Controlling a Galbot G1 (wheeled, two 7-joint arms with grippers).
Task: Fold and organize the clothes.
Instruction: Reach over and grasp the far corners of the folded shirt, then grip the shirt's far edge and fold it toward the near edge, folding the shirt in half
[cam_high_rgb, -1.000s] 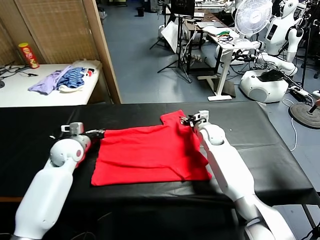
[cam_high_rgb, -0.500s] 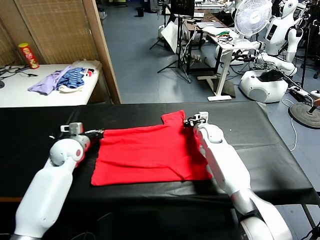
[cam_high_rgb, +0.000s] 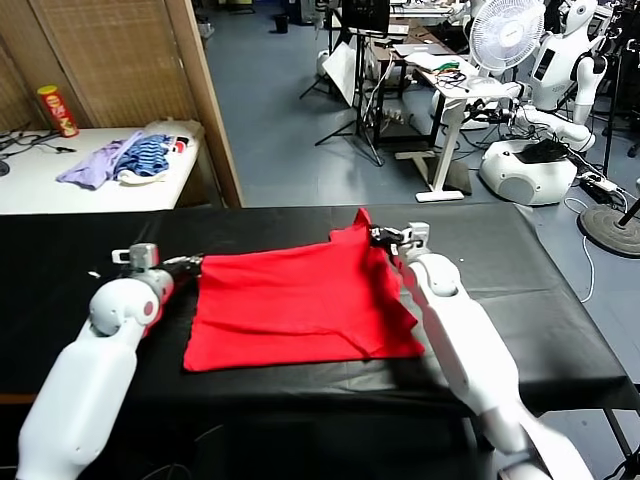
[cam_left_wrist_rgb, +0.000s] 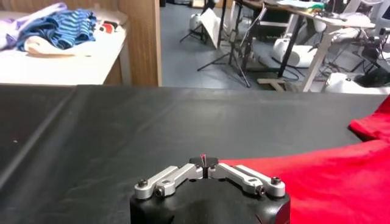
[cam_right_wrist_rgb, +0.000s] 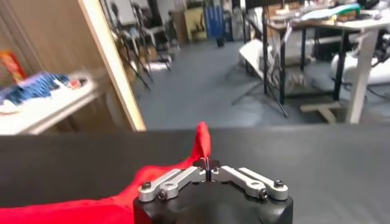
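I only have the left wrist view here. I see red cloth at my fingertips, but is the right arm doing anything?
Observer: Yes. The right end effector is shut on the far right corner of the red T-shirt, which stands up in a peak.
Operator: And my left side?
Observer: The left end effector is shut on the shirt's far left edge, held above the black table.
Operator: Is the rest of the shirt lying flat?
Observer: Mostly; near the right arm the cloth is rumpled.
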